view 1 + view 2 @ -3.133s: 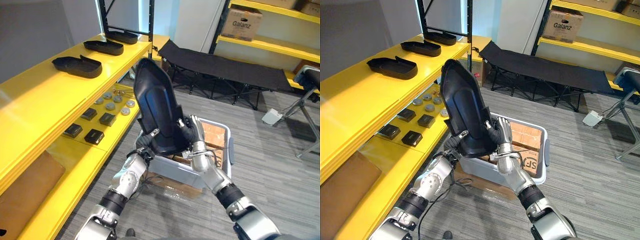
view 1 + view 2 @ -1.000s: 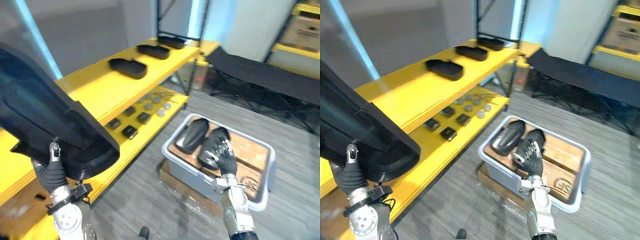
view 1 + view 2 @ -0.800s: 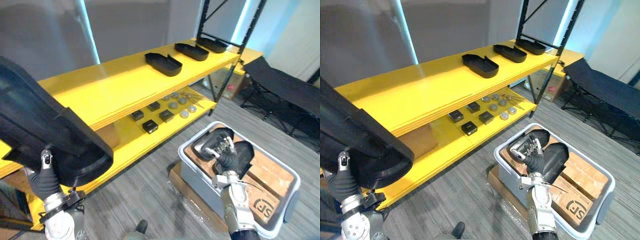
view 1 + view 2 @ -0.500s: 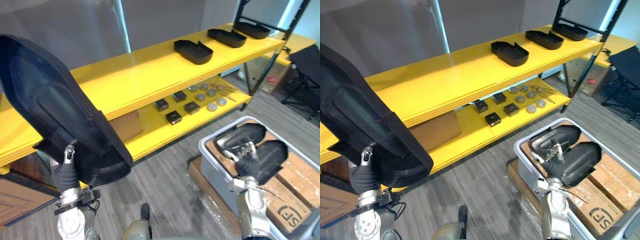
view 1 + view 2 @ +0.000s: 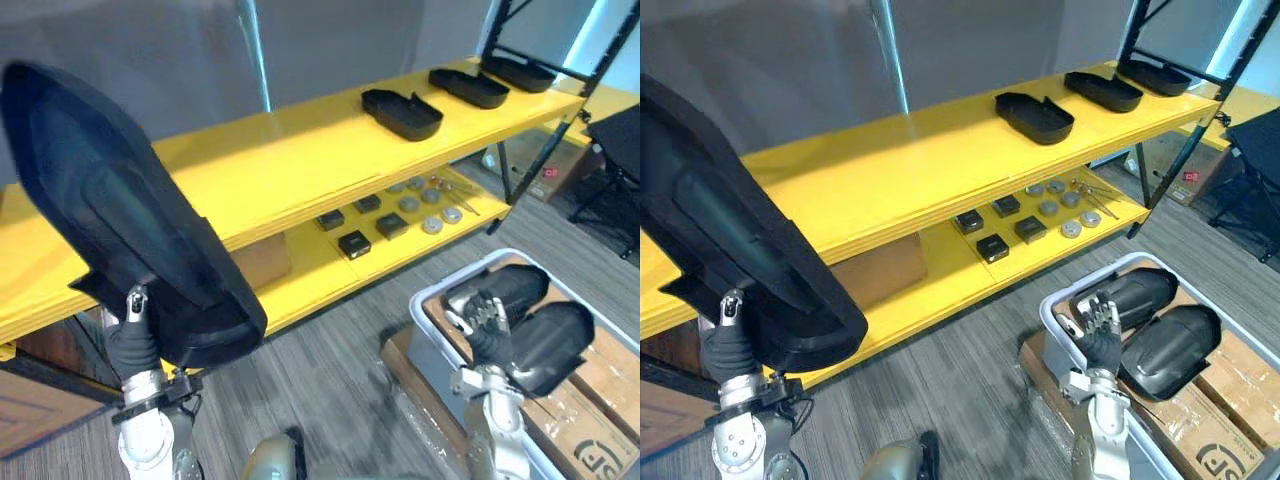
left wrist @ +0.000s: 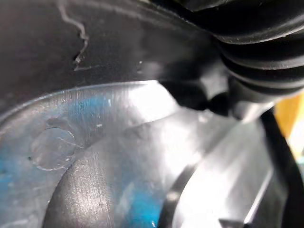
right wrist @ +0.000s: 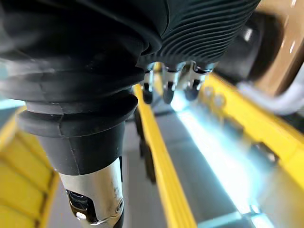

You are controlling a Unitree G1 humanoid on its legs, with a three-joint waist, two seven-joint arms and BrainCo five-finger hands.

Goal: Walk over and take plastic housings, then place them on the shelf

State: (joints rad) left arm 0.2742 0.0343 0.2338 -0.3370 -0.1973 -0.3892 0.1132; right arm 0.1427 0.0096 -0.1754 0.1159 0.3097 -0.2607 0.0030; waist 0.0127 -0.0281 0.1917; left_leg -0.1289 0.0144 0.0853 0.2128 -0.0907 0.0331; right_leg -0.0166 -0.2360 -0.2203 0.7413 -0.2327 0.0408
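Note:
My left hand (image 5: 130, 338) is shut on the lower edge of a large black plastic housing (image 5: 120, 215) and holds it upright at the left, in front of the near end of the yellow shelf (image 5: 290, 155). Up close, the left wrist view shows the housing's glossy inner surface (image 6: 95, 156). Three more black housings (image 5: 401, 112) lie in a row on the far part of the top shelf. My right hand (image 5: 1098, 335) is open, fingers straight, raised beside the grey bin (image 5: 1048, 312). Two housings (image 5: 1170, 350) lie in that bin.
The lower shelf carries small black boxes (image 5: 354, 243), round grey discs (image 5: 432, 224) and a brown cardboard box (image 5: 876, 270). The grey bin sits on a cardboard box on the striped grey floor (image 5: 330, 370). A black shelf post (image 5: 530, 110) stands at the far right.
Three seconds ago both hands held the housing over the bin; now the left alone holds it. The camera has swung toward the shelf; the right hand is now open by the bin.

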